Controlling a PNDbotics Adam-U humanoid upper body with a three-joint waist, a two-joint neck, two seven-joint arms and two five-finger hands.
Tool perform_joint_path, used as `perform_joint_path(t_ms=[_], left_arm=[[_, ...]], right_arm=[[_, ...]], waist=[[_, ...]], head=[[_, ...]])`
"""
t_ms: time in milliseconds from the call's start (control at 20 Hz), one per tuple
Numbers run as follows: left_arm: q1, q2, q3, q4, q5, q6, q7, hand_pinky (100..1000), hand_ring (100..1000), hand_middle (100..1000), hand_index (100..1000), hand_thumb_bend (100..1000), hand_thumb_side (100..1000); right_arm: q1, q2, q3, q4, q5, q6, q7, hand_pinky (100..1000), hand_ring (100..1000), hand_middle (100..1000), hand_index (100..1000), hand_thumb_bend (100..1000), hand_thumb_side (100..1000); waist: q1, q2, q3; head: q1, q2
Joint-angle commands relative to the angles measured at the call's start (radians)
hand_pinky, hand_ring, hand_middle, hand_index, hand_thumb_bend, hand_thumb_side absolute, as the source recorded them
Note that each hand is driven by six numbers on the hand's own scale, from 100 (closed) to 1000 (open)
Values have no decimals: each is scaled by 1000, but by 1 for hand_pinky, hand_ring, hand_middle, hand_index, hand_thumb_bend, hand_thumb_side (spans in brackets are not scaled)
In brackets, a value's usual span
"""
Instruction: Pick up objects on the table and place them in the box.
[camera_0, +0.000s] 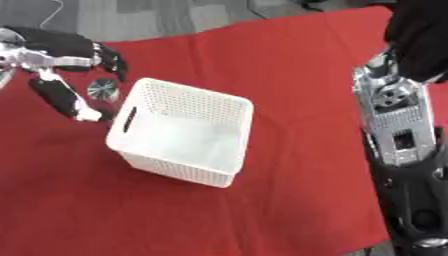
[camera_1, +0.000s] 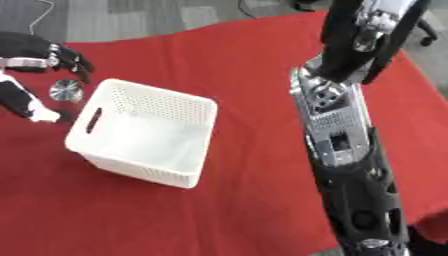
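The fingers (camera_0: 109, 59) of the left hand (camera_0: 61, 50) curl downward above a small silver disc-shaped thing (camera_0: 103, 90), with the thumb (camera_0: 61, 97) stretched long below and to the side of it. The disc lies on the red cloth between thumb and fingers, and as far as I can see nothing has closed on it: the hand brackets it rather than holds it, spread open, fingers bent but apart from the thumb. Just beside the disc, toward the middle of the tabletop (camera_0: 297, 75), stands the white perforated box (camera_0: 179, 132), upright, its handle slot facing the hand. Its inside looks bare (the bottom is pale and I can make out nothing lying in it).

The right arm (camera_1: 337, 125) runs down the right side of both views, silver forearm and black casing; its hand shows at the top, pointing upward, but I cannot tell whether it holds anything.

By my reading the task is barely begun: nothing seems to be in the box, and the disc, the only loose thing visible on the cloth, is not yet gripped. Closing on it, lifting and carrying it over the near rim are all left.
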Motion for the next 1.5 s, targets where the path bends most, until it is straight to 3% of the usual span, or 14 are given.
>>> perform_joint_path(t_ms=[50, 300, 900, 1300, 1500], left_arm=[[-12, 10, 4, -1, -16, -82, -97, 702, 817, 898, 834, 246, 408], [-13, 7, 1, 4, -16, -79, -119, 689, 811, 894, 823, 231, 388], [-15, -6, -9, 26, -23, -89, -150, 683, 806, 886, 823, 335, 420], [-8, -15, -12, 43, -51, -102, -151, 693, 802, 884, 801, 308, 414], [0, -20, -11, 56, -64, -103, -142, 644, 779, 881, 800, 293, 411]], right_arm=[[-20, -3, 1, -13, 2, -108, -109, 699, 690, 681, 713, 100, 1000], [-20, -2, 0, -13, 2, -108, -109, 699, 690, 681, 713, 100, 1000], [-27, 6, 1, -13, 2, -102, -112, 710, 694, 680, 713, 100, 1000], [-35, 14, 2, -13, 3, -106, -112, 710, 694, 680, 713, 100, 1000], [-39, 21, 4, -13, 1, -106, -111, 710, 694, 680, 713, 100, 1000]], waist=[[1, -14, -1], [0, -13, -1], [0, -7, -10], [3, 0, -19], [3, 2, -23]], head=[[7, 0], [9, 0], [29, 0], [45, 0], [51, 0]])
